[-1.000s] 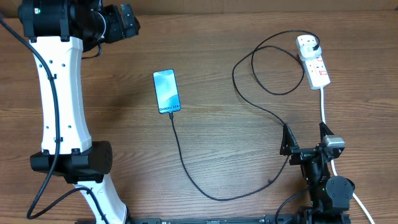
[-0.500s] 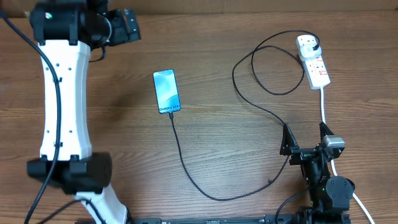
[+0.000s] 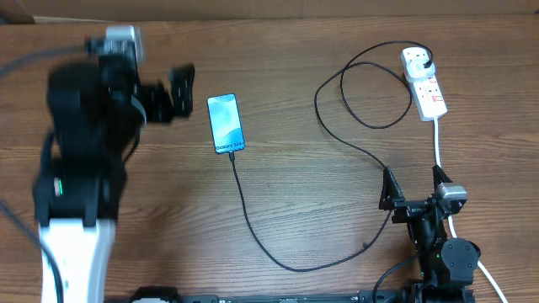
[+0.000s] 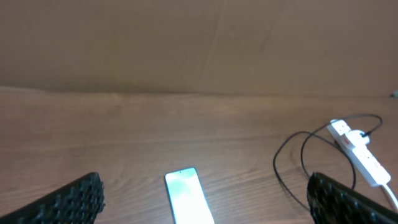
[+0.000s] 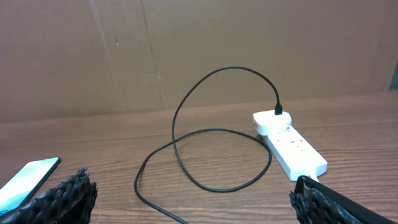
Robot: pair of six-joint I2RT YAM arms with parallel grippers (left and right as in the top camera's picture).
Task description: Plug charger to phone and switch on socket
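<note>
Left gripper (image 3: 184, 93) comes in just left of phone (image 3: 226, 123), blurred, jaws spread, phone lying far-to-near, charger (image 3: 253, 223) meeting its near end, right gripper (image 3: 413, 178) spread.

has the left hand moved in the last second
Yes. In the overhead view the left hand has swung down the frame, closer to the phone.

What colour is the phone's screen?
The phone has a light blue screen, shown best in the overhead view.
</note>
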